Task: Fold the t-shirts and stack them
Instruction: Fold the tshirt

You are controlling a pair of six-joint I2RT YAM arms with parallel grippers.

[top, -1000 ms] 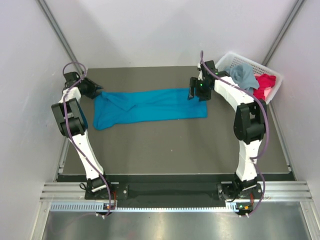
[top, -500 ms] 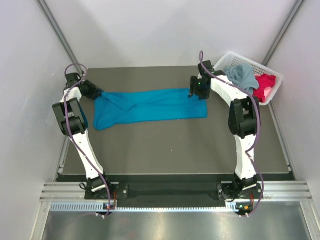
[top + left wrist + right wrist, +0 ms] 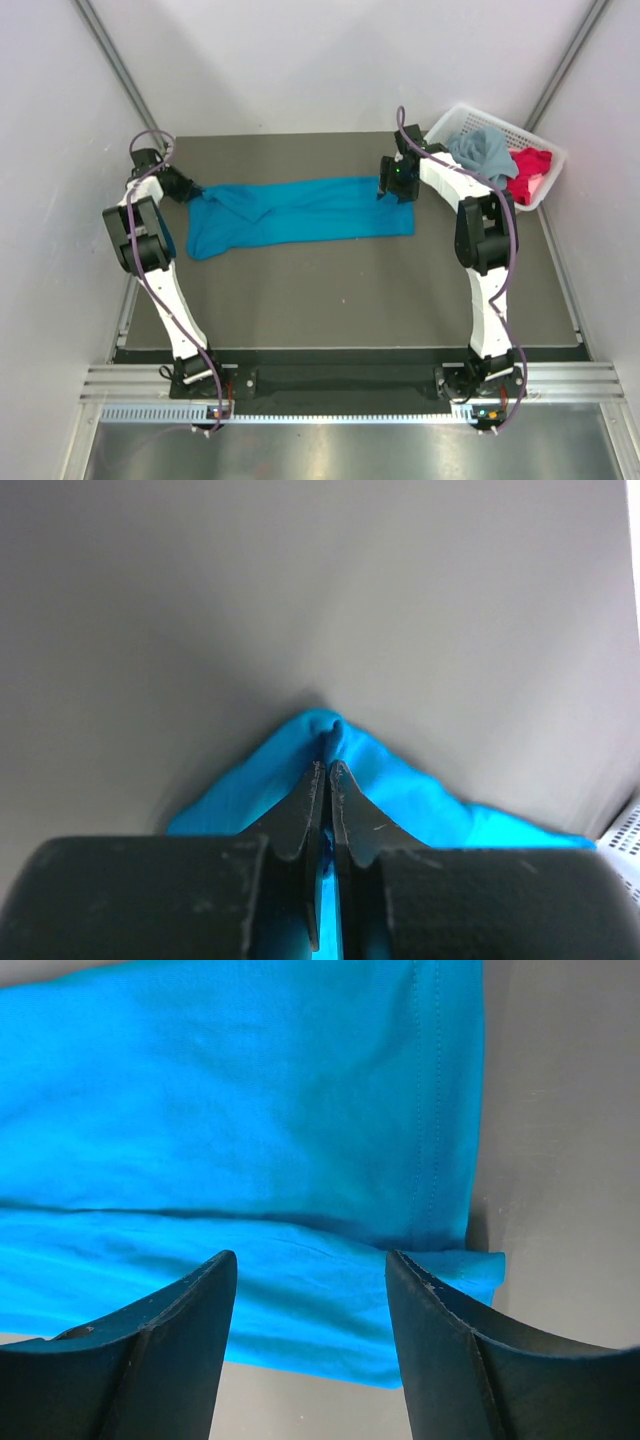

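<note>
Top external view showed the teal t-shirt [image 3: 300, 212] folded into a long band across the far half of the table [image 3: 350, 300], with bare mat nearer the bases. Stretched far left, the left gripper [image 3: 327, 765] was clamped on the shirt's left edge; the right gripper [image 3: 310, 1257] hung spread apart over its right hem.

Here are a teal-blue t-shirt [image 3: 300, 212], grey-blue t-shirt [image 3: 487, 150], red-pink t-shirt [image 3: 528, 165] and white basket [image 3: 452, 120].
</note>
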